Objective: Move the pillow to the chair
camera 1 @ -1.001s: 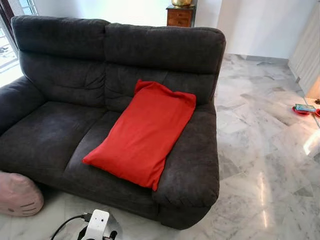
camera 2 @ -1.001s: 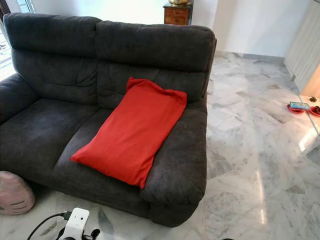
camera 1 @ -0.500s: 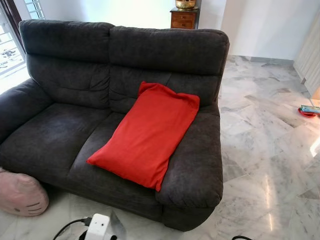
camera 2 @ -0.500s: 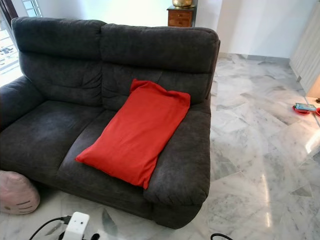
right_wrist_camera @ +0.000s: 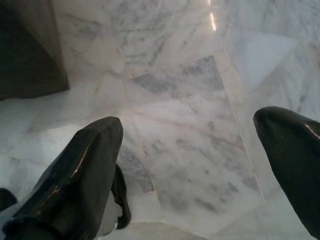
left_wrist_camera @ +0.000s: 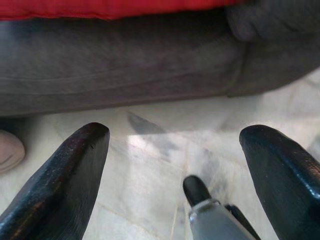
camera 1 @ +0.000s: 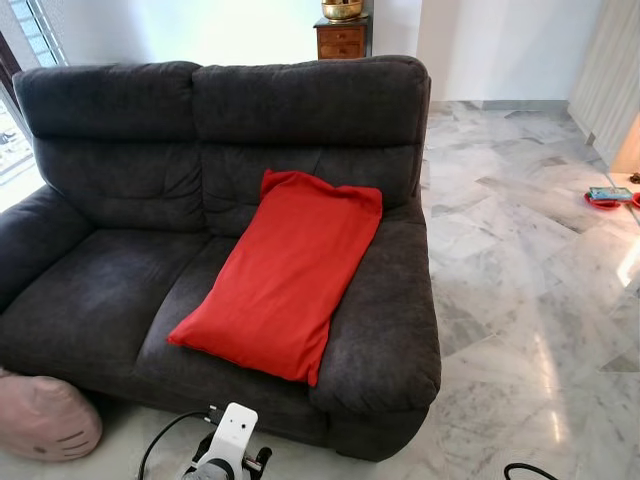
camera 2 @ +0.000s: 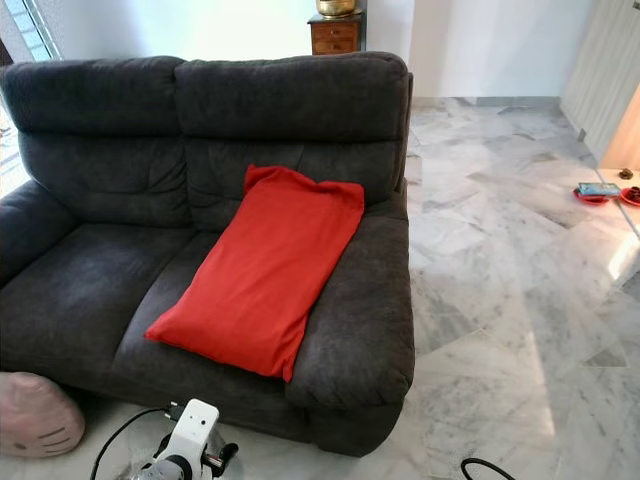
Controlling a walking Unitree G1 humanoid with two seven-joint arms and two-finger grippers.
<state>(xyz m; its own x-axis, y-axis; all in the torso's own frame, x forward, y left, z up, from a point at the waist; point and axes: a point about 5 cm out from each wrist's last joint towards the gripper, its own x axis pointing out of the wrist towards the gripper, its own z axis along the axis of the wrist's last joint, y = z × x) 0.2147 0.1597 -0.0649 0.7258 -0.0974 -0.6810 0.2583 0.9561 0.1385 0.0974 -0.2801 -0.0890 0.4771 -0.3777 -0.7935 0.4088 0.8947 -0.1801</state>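
Facing the sofa (camera 1: 110,290), we see the red pillow (camera 1: 285,270) leaning at its right seat edge against the armrest; left gripper (left_wrist_camera: 175,165) and right gripper (right_wrist_camera: 190,165) jaws wide, low over the floor (right_wrist_camera: 175,90).

**Count of things around the sofa**

One dark grey sofa (camera 1: 150,270) is standing on the marble floor (camera 1: 520,300). One red pillow (camera 1: 285,270) is lying on the sofa's right-hand seat. One pink cushion (camera 1: 45,420) is sitting on the floor at the sofa's front left corner. One wooden cabinet (camera 1: 342,38) is showing behind the sofa's back. Two end effectors are hanging low before the sofa, the left end effector (left_wrist_camera: 175,165) and the right end effector (right_wrist_camera: 195,150), each spreading two black fingers.
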